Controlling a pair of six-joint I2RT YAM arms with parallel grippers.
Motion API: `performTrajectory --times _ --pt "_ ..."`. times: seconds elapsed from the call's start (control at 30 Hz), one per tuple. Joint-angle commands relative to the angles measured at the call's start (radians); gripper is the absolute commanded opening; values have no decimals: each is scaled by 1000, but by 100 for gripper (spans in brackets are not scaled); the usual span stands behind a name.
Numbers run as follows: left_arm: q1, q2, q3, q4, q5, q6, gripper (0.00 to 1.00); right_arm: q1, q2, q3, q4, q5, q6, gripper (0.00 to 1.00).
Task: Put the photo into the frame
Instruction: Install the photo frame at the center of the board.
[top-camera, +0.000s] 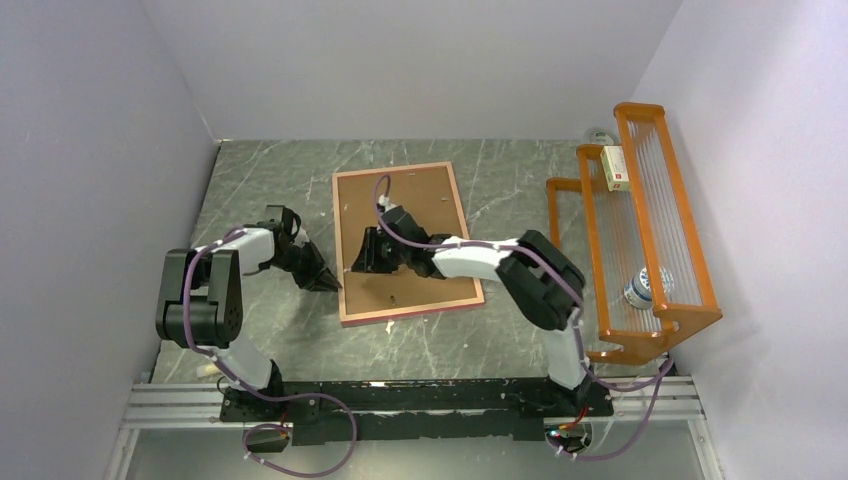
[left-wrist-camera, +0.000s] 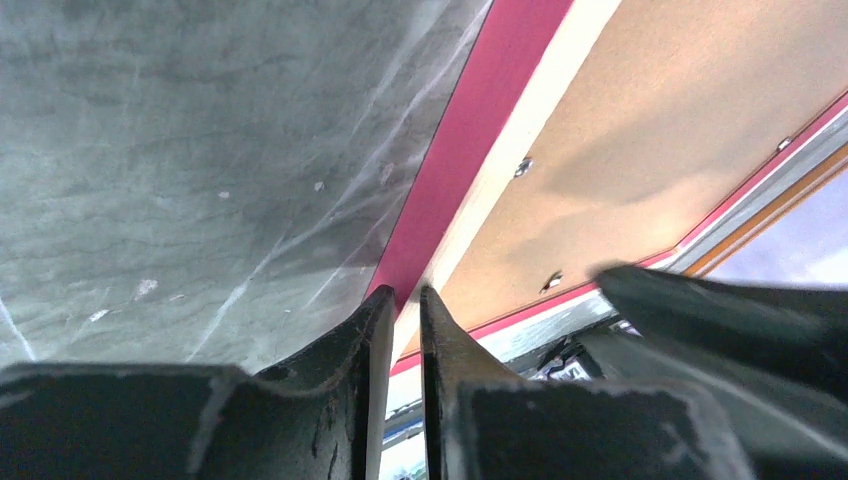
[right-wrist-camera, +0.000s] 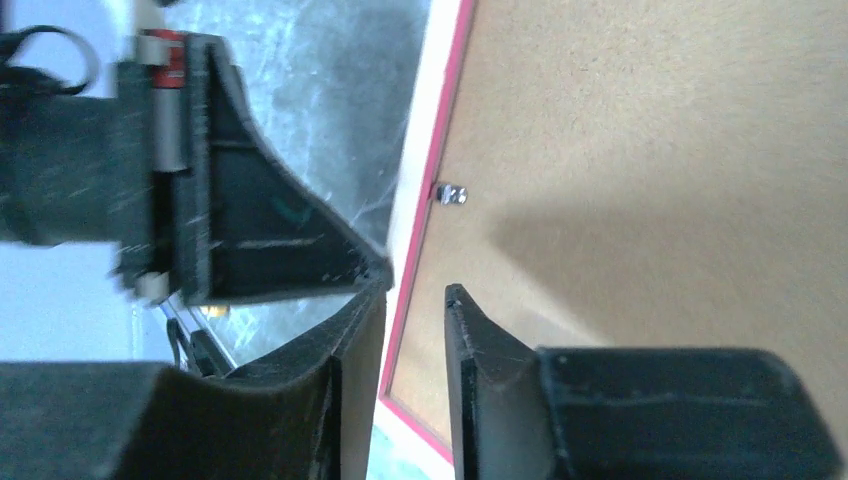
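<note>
The frame (top-camera: 410, 312) lies back up on the table, with a pink rim and a pale inner strip. The brown backing board (top-camera: 405, 215) sits inside it. The photo is not in view. My left gripper (top-camera: 328, 284) is shut to a thin slit and holds nothing; its tips are at the frame's left edge near the front corner. In the left wrist view its tips (left-wrist-camera: 405, 292) point at the pink edge (left-wrist-camera: 470, 130). My right gripper (top-camera: 362, 262) is a little open and is just inside the frame's left rail (right-wrist-camera: 425, 150). Its tips (right-wrist-camera: 415, 285) sit just above the board's left edge.
An orange wire rack (top-camera: 640, 230) stands at the right and holds a small white box (top-camera: 614, 167) and a can (top-camera: 640, 288). Small metal tabs (right-wrist-camera: 452, 194) sit along the board's edge. The left gripper (right-wrist-camera: 250, 230) is close beside the right one.
</note>
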Motion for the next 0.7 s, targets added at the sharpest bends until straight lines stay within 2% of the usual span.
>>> performTrajectory --times 0.0,0.2,0.43,0.67 --pt "-2 -23 -33 -18 -20 31 22 -7 -214 -35 -120 115 -120 35" --pt "-1 -15 -50 10 12 15 38 -6 -300 -118 -343 183 -183 42" --pt "-1 -7 -52 28 27 6 40 -4 -292 -143 -448 177 -211 44" --pt "-2 0 -60 33 29 5 38 0 -242 -135 -442 106 -232 32"
